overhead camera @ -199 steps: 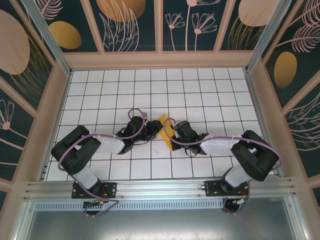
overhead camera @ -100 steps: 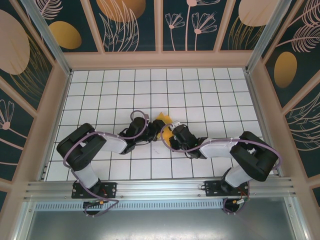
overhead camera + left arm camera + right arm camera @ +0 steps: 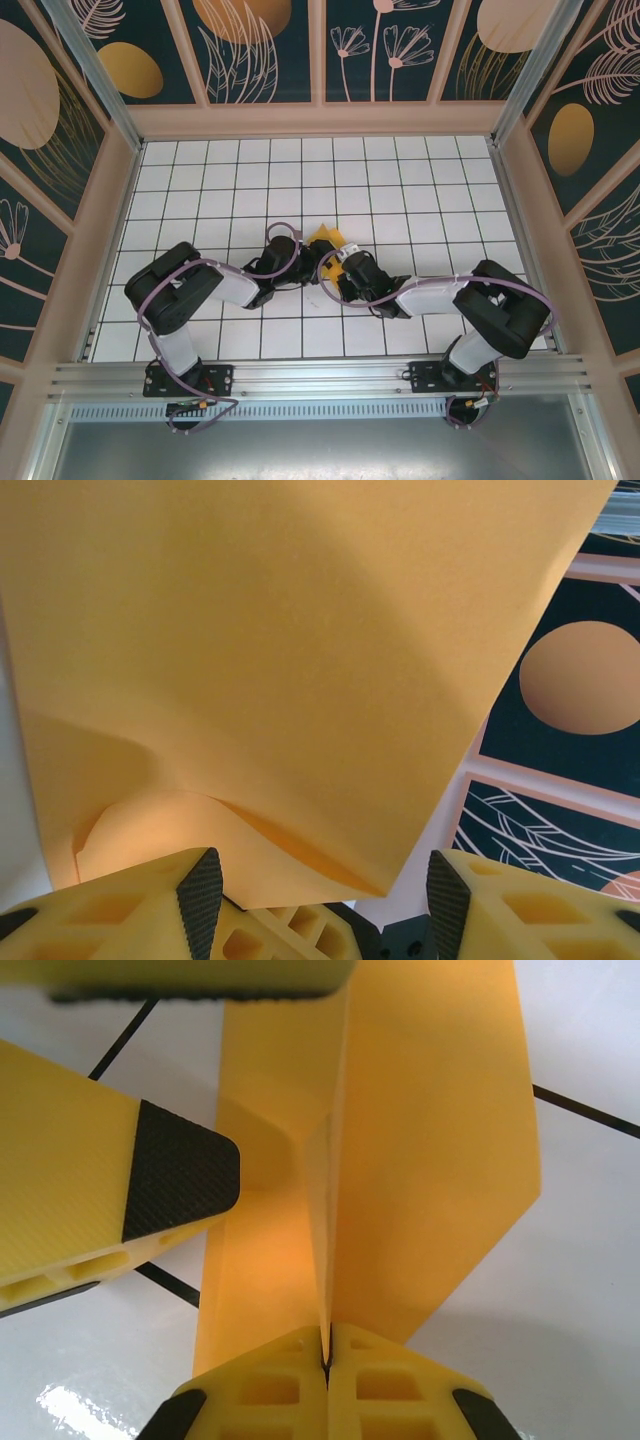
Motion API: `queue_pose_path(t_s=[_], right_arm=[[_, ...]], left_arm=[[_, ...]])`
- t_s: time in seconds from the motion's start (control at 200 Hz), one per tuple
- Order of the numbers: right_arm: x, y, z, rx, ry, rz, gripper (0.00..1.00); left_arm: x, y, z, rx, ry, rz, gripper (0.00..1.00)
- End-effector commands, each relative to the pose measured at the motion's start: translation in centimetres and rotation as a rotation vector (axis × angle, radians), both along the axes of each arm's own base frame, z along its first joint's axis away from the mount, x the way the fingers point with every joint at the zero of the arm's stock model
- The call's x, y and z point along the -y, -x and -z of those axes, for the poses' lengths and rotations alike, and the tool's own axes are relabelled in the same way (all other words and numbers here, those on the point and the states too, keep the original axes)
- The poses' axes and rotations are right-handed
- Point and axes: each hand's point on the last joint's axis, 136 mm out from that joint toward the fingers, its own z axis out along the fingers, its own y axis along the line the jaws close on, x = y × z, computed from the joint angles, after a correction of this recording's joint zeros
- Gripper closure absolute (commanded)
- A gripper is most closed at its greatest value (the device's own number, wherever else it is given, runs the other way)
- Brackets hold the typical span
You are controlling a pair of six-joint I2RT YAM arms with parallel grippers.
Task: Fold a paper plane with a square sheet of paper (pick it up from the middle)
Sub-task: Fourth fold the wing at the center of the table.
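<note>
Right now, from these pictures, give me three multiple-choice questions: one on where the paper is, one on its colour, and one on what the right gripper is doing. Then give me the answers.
1. Where is the paper?
A. By the far left corner.
B. Over the middle of the table.
C. Against the right wall.

2. What colour is the paper?
A. Blue.
B. White.
C. Orange-yellow.

3. How is the right gripper?
A. Shut on a raised fold of the paper.
B. Wide open above the paper.
C. Shut on nothing.

Answers:
1 B, because the top view shows it over the central grid squares.
2 C, because it looks orange-yellow in all three views.
3 A, because the right wrist view shows the fingertips pressed together with the fold pinched between them.
</note>
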Motion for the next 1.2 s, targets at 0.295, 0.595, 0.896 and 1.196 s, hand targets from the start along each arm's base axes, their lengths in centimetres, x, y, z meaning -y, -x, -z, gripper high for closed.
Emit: queue_pose_path(t_s=[0.295,0.595,0.896,1.196], right_arm=[[-0.8,0.1,-1.0,0.061,-0.031,-0.028,0.88],[0.3,0.3,-2.3,0.118,-0.070,-0.002,0.85],[1.3,-0.1,-1.8,0.149,-0.021,0.018,0.96],[0.6,0.1,-1.6,0.155,-0.023,-0.016,0.98]], left_arm=[[0.9,0.5,-0.7,-0.001,0.066,0.021,0.47],[1.0,0.4,-0.9,0.004,0.076,0.019,0.48],[1.2,0.5,-1.0,0.005,0.090,0.029,0.46],[1.4,0.4,-1.2,0.009,0.091,0.035,0.41]])
